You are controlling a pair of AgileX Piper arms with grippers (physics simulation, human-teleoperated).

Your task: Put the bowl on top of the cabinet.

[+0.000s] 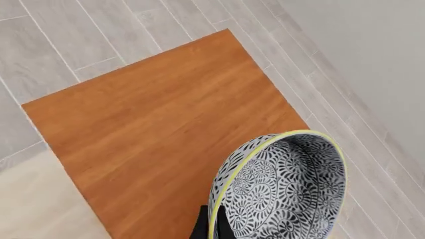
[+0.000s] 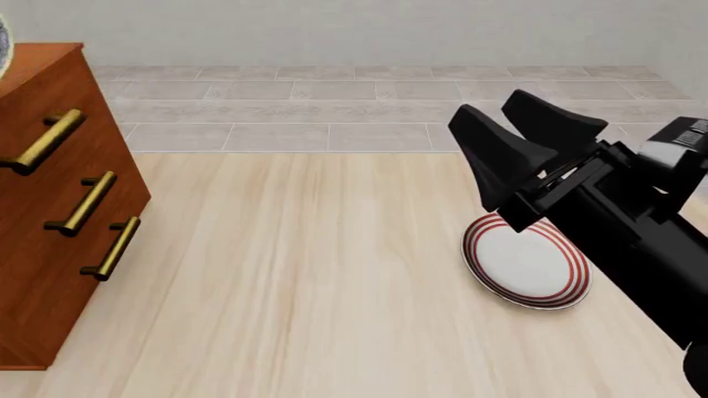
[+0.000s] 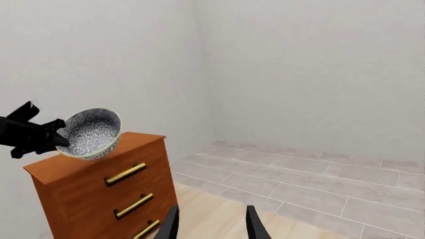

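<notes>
The bowl (image 1: 285, 189), white with a dense dark floral pattern and a pale yellowish rim, is tilted on its side. My left gripper (image 1: 211, 225) is shut on its rim. In the right wrist view the bowl (image 3: 89, 132) hangs tilted just over the top of the cabinet (image 3: 99, 194), held by the left gripper (image 3: 58, 139); whether it touches the wood I cannot tell. The cabinet's flat reddish-brown top (image 1: 153, 134) fills part of the left wrist view. In the front view the cabinet (image 2: 55, 207) stands at the far left, with only a sliver of bowl (image 2: 3, 41) showing. My right gripper (image 2: 483, 114) is open and holds nothing.
A flat white plate with red rings (image 2: 531, 265) lies on the light wooden table under the right arm. Three brass bar handles (image 2: 83, 203) stick out of the cabinet's front. Grey floor tiles and pale walls lie behind the cabinet.
</notes>
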